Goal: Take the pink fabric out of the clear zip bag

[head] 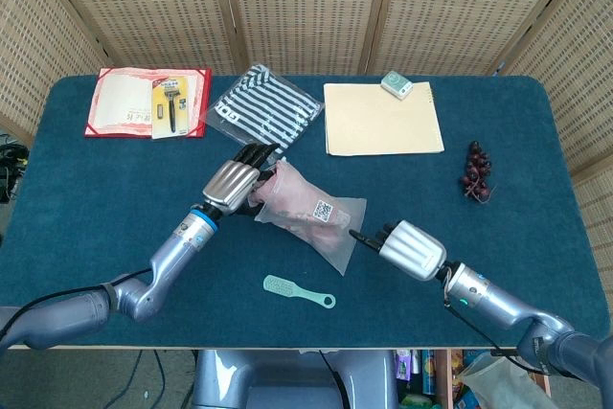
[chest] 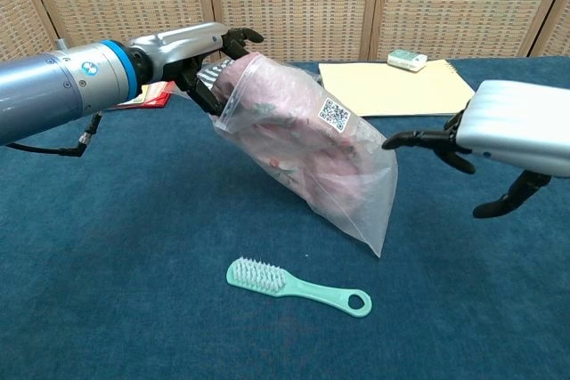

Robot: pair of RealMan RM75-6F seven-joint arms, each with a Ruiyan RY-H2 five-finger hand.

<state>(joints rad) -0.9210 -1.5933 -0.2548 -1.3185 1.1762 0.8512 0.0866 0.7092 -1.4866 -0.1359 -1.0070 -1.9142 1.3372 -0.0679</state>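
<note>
Chest view — left hand fingers gripping clear zip bag top, right hand fingers spread, just beside bag

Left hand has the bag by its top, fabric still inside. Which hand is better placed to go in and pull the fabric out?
Probably the right hand: it holds nothing, fingers apart, beside the clear zip bag. The left hand grips the bag's upper end, with the pink fabric still inside, so it is occupied.
</note>
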